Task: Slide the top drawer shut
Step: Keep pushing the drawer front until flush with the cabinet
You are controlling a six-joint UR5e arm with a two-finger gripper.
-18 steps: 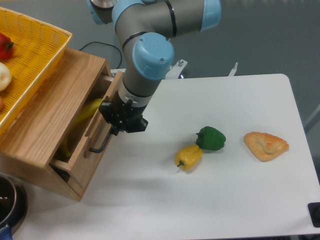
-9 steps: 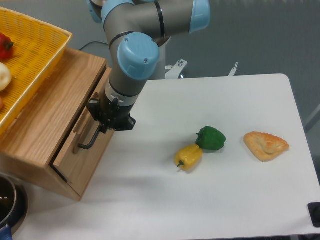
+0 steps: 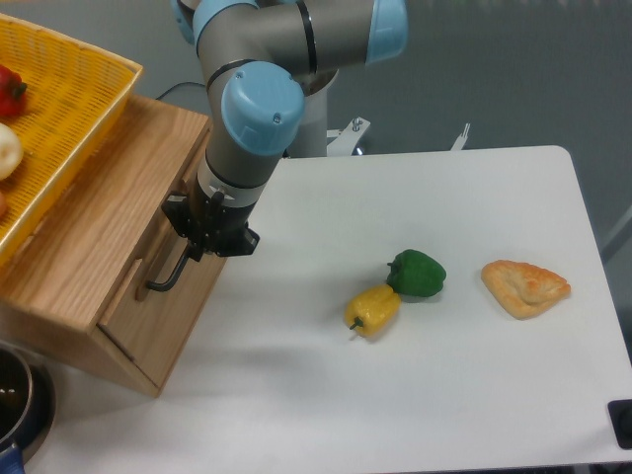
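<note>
My gripper, grip state indiscernible, presses at the black handle of the top drawer, which sits flush in the oak cabinet at the worktop's left edge, front facing right, long axis front-to-back. Arm descends from behind. Yellow basket atop holds produce.

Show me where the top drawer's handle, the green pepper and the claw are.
black handle [image 3: 166,280], fixed camera, on its lower bar.
green pepper [image 3: 418,274], fixed camera, middle of its body.
claw [image 3: 202,237], fixed camera, at its fingertips by the drawer front.
</note>
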